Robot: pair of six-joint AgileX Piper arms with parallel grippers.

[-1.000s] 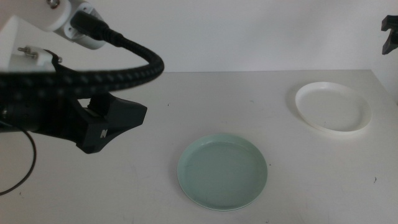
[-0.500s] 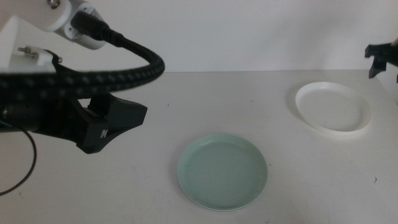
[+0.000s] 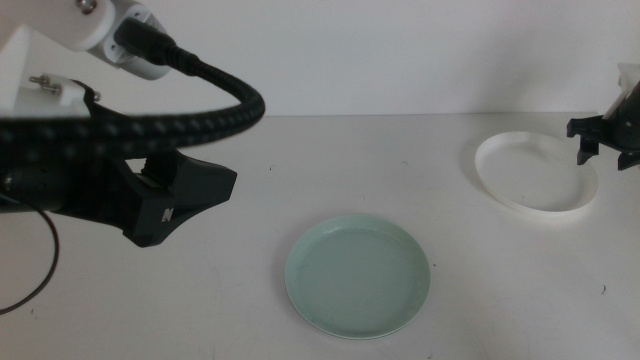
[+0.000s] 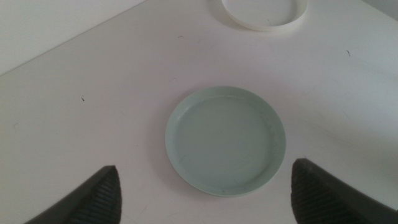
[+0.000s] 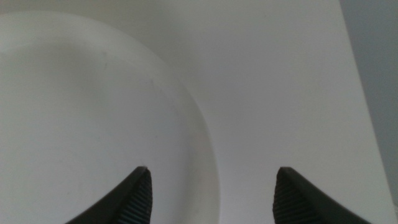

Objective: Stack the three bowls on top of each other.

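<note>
right gripper [image 3: 608,140] hangs over the far-right edge of the white bowl [image 3: 535,172], jaws part open; in the right wrist view its gripper [image 5: 211,193] straddles the bowl's rim [image 5: 208,155], one jaw over the inside, the other over bare table [image 5: 292,81] outside. whether the jaws touch the rim cannot be told. white bowl sits at the table's far right, close to the table edge. mint green bowl [image 3: 359,275] lies near the front centre, well apart from the white one, open surface all round it. left gripper [image 4: 205,193] waits at the left, jaws apart, mint green bowl [image 4: 226,140] ahead of it. grey bowl not seen.
</note>
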